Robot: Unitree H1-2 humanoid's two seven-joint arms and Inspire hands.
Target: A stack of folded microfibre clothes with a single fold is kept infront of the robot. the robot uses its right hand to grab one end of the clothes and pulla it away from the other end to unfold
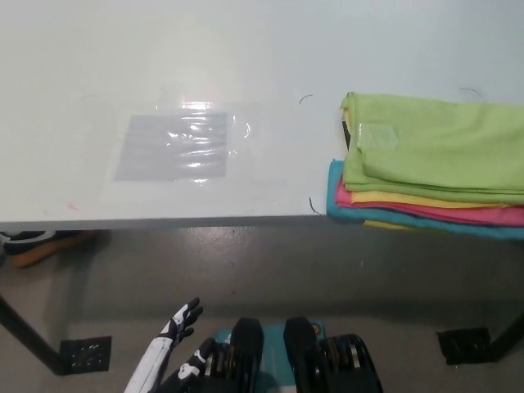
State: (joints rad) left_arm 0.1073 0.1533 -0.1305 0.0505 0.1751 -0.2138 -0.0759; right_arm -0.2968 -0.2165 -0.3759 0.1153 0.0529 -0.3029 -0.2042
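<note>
Seen from above, at far left under the table edge: a dark and orange object [33, 244], too partial to identify, lying on the grey floor [270, 270]. Below it, a black square foot plate [84, 354] at the base of a slanting table leg. Next to that, at lower left and well below the tabletop: the robot's white left hand [182, 318], released, fingers spread and dark-tipped, grasping nothing, hanging over the floor clear of the table. Above, stretching the full width: a smooth white tabletop [164, 49], its front edge running straight across the middle. Left of centre on that surface: a clear glossy plastic sheet over a grey rectangular patch [178, 146], lying flat and catching a bright glare along its upper edge. Right of it, two small dark curved marks on the white surface, one near the upper corner of the cloths and one near the front edge. At right, close to the front edge and running out of frame on the right side: the stack of folded microfibre cloths [426, 172], lime green on top with a small pale label near its left end, then yellow, pink-red and teal layers showing beneath at the left and front. Further right, at the floor: a second black foot plate [463, 345]. Robot's black right hand out of shot.
</note>
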